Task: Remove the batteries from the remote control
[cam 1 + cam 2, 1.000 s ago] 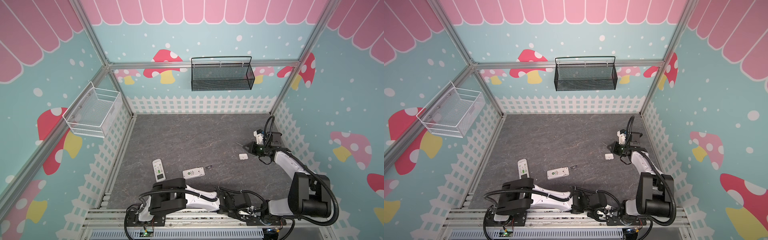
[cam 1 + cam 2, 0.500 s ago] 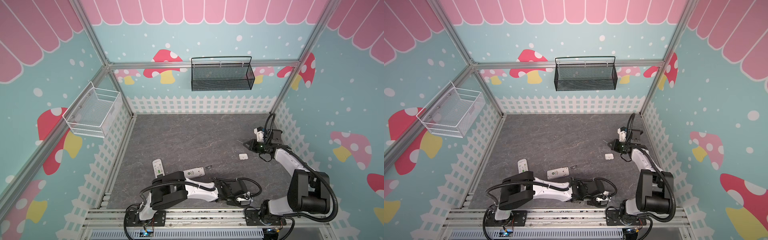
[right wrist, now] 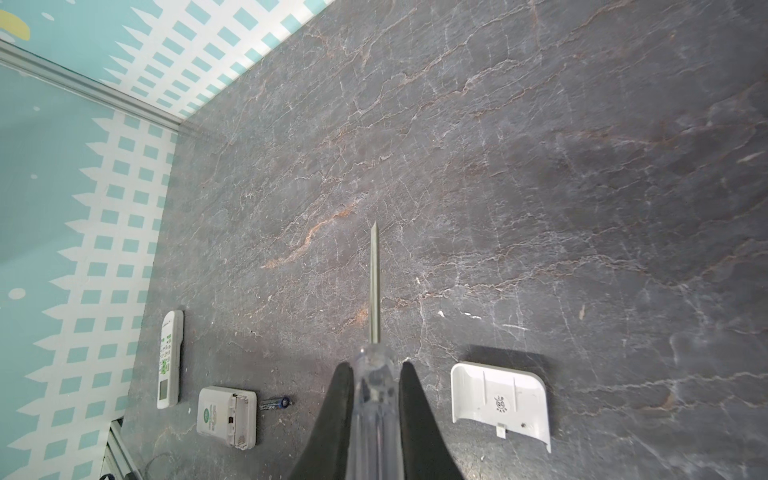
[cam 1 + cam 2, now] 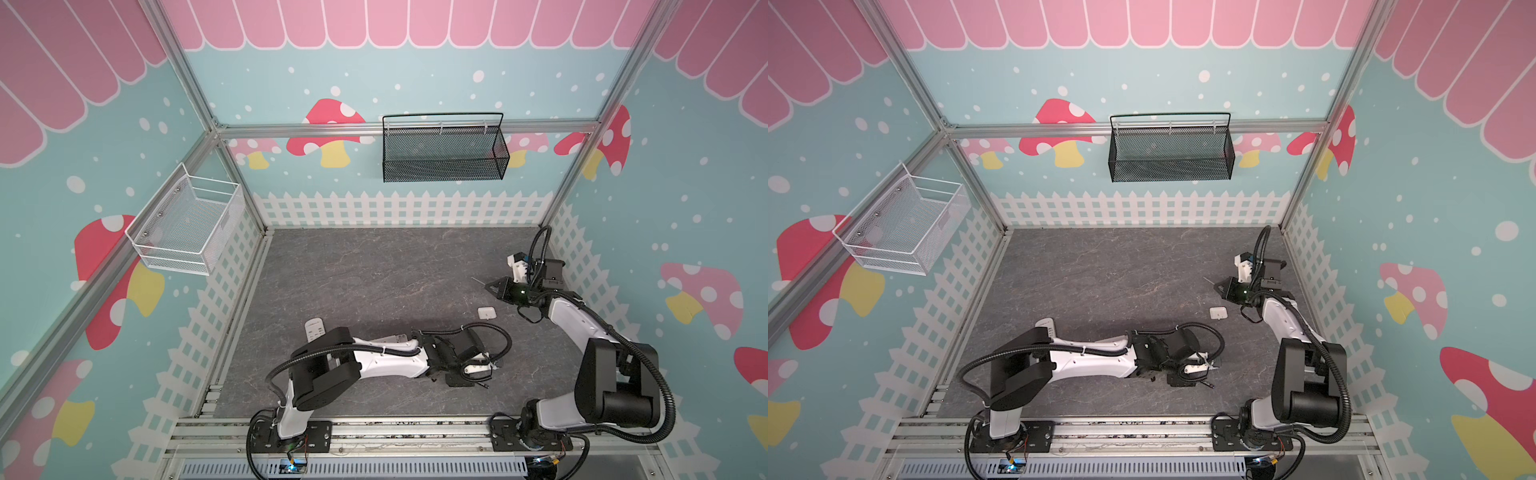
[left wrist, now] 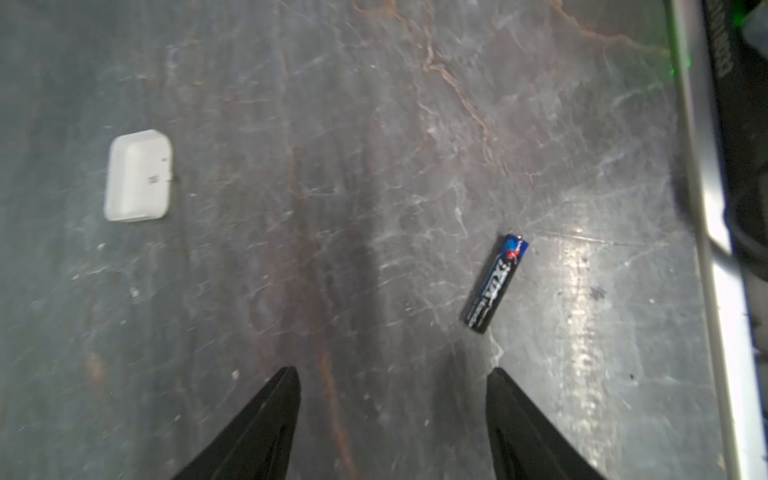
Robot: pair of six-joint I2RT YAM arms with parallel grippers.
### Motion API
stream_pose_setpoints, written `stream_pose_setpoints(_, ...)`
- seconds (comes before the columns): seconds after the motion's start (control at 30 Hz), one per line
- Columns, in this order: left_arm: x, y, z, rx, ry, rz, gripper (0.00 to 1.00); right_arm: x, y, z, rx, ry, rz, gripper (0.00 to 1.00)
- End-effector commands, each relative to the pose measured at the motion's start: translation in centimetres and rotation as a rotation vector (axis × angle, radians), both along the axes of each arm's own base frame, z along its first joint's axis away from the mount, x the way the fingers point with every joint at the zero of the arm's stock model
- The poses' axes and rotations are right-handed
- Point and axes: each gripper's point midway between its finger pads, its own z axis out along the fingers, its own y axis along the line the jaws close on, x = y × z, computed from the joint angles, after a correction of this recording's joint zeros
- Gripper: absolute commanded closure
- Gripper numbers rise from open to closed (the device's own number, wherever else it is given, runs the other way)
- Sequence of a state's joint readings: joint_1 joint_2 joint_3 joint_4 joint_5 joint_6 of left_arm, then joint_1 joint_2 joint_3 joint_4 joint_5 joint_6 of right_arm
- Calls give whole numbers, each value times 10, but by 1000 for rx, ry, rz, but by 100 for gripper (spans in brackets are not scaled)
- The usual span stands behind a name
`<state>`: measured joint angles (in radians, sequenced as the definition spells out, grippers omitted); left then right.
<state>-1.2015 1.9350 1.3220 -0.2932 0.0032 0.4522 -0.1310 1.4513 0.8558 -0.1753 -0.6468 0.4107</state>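
Two out, two unaccounted for: one dark battery (image 5: 494, 282) lies loose near the front edge of the table (image 4: 374, 270). A second dark battery (image 3: 274, 402) rests just beside the opened remote (image 3: 226, 415) in the front-left part. That remote lies back up with its compartment bared; it looks empty, though it is small in the right wrist view. Its white cover (image 3: 500, 399) sits apart toward the right edge.

The long remote (image 3: 169, 357) lies face up near the left edge, its back hidden. No yellow batteries show anywhere, so that remote probably remains to be emptied, which would put the job at about its halfway mark.

The left arm stretches low along the front edge, reaching from its base past the middle. The left gripper (image 5: 394, 374) hangs close over the table with fingers spread wide and nothing between them. The loose battery lies just ahead of them and off to one side.

The right arm rises from the front-right corner and reaches back along the right edge. The right gripper (image 3: 376, 368) is turned toward the table's middle and clamped on the clear handle of a screwdriver (image 3: 375, 282). The screwdriver's shaft points inward above bare table, touching nothing.
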Motion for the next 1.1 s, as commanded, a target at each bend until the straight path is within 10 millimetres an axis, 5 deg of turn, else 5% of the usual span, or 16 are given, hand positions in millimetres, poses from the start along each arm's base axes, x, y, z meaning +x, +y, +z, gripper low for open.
stream_pose_setpoints(0.0,9,17,59,-31,-1,-2,24,-3,7,0,52,-23,15,100)
stream_pose_setpoints(0.3,64,134,100,53,-16,179,8,5,21,-26,141,-45,33,100)
stream_pose_setpoints(0.63,111,272,89,93,12,474,3,33,14,-59,90,-37,36,94)
stream_pose_setpoints(0.87,108,339,65,293,-15,526,2,43,12,-84,84,2,59,93)
stream_pose_setpoints(1.07,119,393,67,244,80,834,1,48,11,-96,63,9,80,91)
